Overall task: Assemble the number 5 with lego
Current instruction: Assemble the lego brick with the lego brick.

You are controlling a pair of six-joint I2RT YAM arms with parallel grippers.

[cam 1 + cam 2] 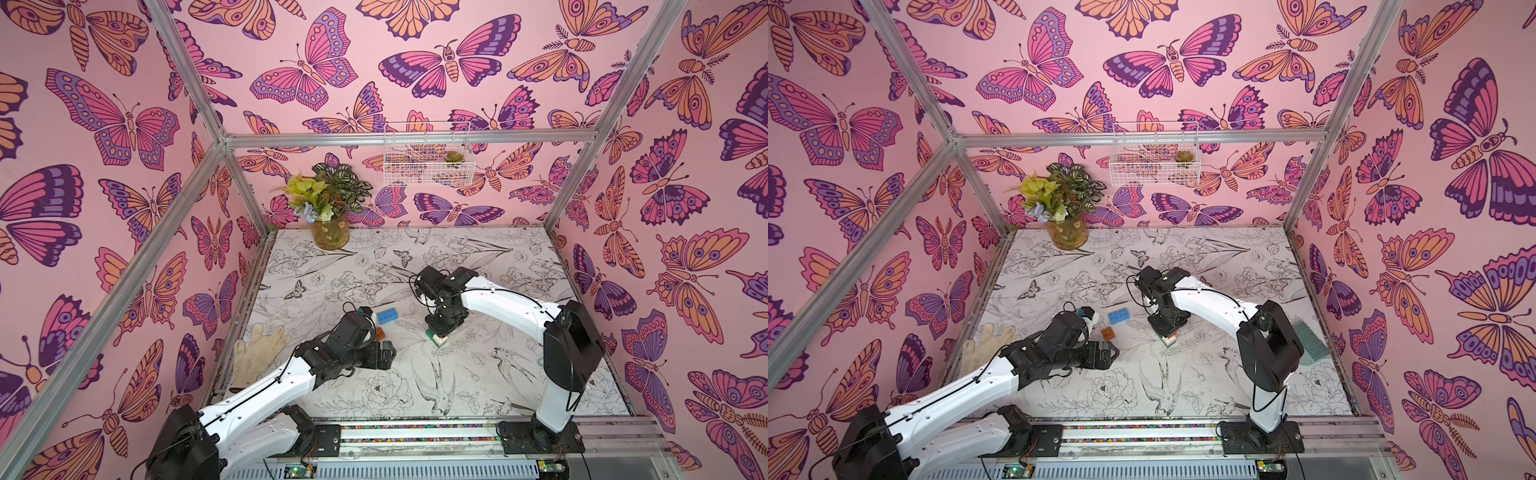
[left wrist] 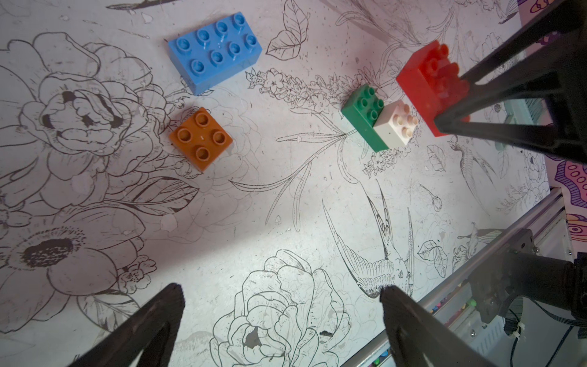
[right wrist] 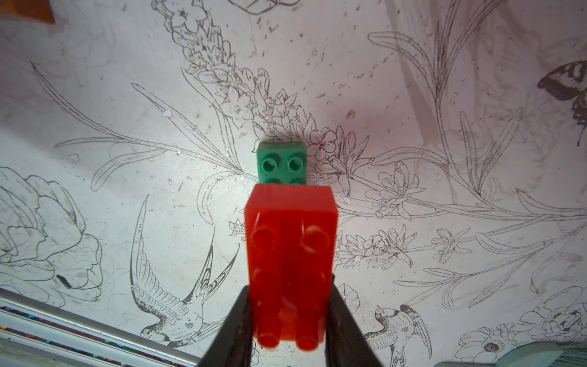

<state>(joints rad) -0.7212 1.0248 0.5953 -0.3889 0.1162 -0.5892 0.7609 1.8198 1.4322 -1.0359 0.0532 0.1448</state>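
Pink butterfly walls (image 1: 374, 62), floral-print table (image 1: 332, 270)

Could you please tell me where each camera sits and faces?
Both top views: high in front, looking down towards the back wall; white left arm, right arm show.
Left wrist: on its arm, looks down at the blue plastic brick; open left tool shows.
Right wrist: on its arm, looks down past the right tool gripping the red plastic brick.
Shared: both wrist views show it and the green plastic brick.

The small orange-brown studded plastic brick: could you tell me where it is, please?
In both top views the orange-brown brick sits left of centre on the table, just nearer the robot than the long blue plastic brick, not touching it.
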